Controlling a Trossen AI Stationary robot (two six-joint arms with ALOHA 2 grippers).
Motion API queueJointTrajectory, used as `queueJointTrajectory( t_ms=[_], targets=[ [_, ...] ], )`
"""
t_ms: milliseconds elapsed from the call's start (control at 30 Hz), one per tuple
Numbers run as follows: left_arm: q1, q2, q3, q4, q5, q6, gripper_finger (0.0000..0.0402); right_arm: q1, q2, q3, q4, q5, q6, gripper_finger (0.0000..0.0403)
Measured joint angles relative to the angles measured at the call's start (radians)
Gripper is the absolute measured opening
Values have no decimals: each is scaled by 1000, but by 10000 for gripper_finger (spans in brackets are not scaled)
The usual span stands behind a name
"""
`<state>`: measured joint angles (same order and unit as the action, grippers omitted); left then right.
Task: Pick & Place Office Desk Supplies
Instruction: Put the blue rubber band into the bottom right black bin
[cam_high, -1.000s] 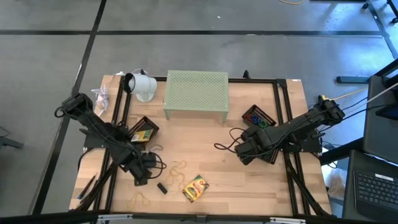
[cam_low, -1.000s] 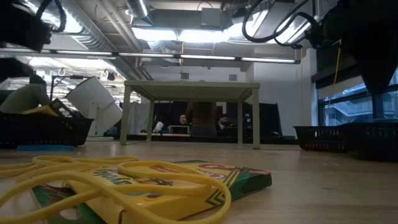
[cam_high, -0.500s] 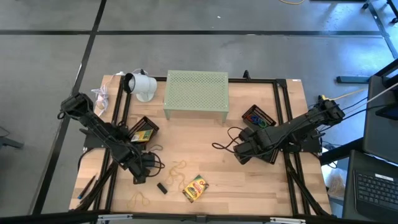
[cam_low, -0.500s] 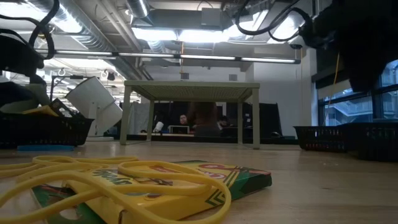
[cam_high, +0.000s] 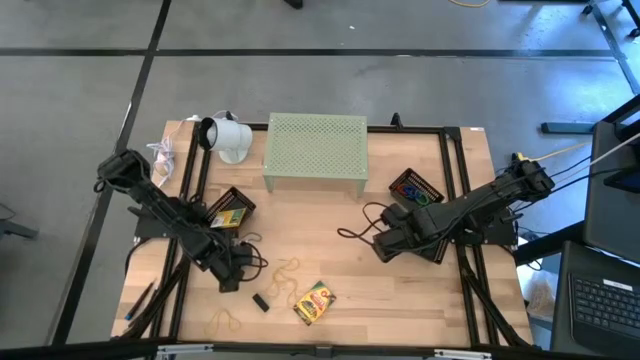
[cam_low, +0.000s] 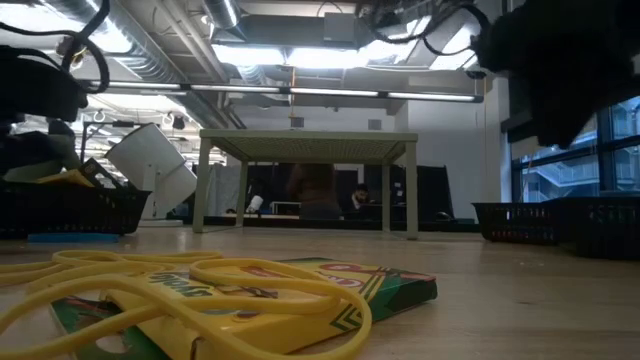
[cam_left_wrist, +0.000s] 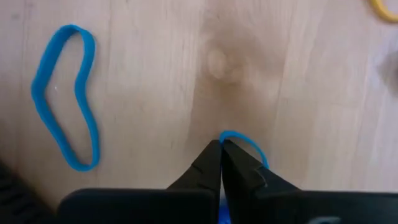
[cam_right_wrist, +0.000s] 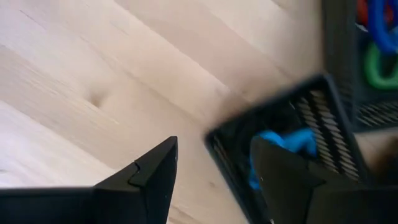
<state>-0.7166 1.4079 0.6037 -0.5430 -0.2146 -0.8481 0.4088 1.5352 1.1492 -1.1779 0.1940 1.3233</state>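
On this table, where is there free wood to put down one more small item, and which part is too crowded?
Free wood lies in front of the pale green perforated stand, between the left gripper and right gripper. More lies right of the crayon box, toward the near edge. The near-left area is crowded: yellow rubber bands, a small black piece, the left arm.

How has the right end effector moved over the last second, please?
Yes: in the high view the right end effector has crept left, away from the tray toward the table's middle.
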Motion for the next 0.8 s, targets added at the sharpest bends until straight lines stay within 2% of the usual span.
queueJointTrajectory(
  t_ms=[200,367,500,633,800],
  targets=[
    [22,-37,35,2,-20,46,2,-1,0,0,211,8,-132,206],
    [35,-83,105,2,-108,150,2,-1,0,0,406,56,-217,206],
    [38,-114,164,1,-223,229,2,-2,0,0,535,149,-257,206],
    [38,-126,219,21,-391,321,2,-2,0,0,676,239,-309,206],
    [38,-126,249,178,-549,517,2,-7,0,0,871,278,-451,206]
  ],
)
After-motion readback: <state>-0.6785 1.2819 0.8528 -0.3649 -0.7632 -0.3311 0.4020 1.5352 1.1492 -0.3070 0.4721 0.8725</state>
